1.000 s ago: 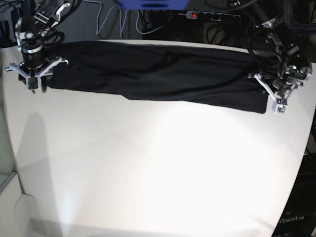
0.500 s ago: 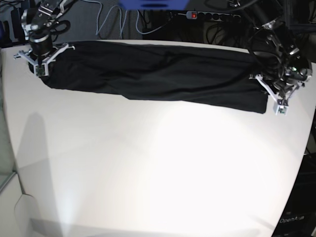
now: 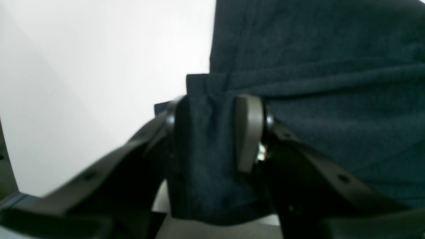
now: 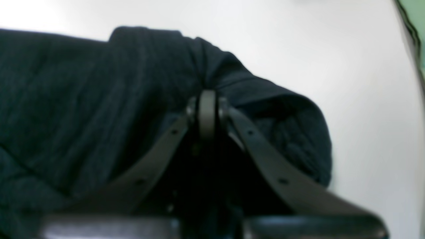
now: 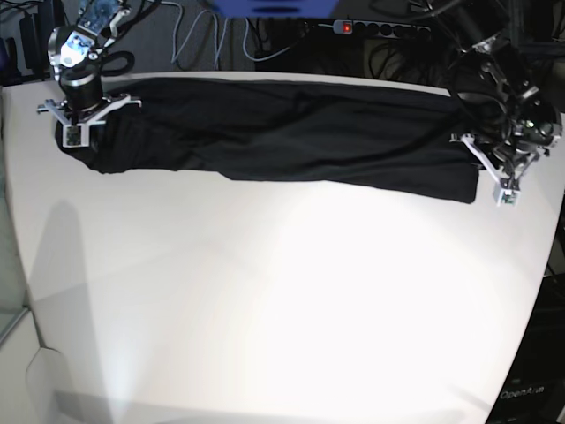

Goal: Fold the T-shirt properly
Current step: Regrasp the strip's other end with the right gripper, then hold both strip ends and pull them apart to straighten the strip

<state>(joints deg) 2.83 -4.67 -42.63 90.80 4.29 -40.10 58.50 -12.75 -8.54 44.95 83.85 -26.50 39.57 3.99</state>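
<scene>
A: Where's the T-shirt (image 5: 282,137)?

B: Black, folded into a long band across the far part of the white table (image 5: 282,300), running left to right. One end reaches the far-left corner, the other sits close to the right edge.

A: Left gripper (image 3: 212,132)?

B: On the base view's right side. The wrist view shows the dark fabric between and beneath its two pads, but it is not clamped on the shirt's end (jaws are part open, yet to close).

A: Right gripper (image 4: 207,114)?

B: Base view's far left, over the shirt's other end. In its wrist view the pads (image 4: 207,116) are pressed together, no gap. Fabric gathers into creases right at the tips and humps up around them, so it's pinching the shirt there.

A: Anything else?

B: Beyond the table's far edge, a power strip (image 5: 380,28) with a red switch, and loose cables (image 5: 199,40). The near part of the table is bare white.
</scene>
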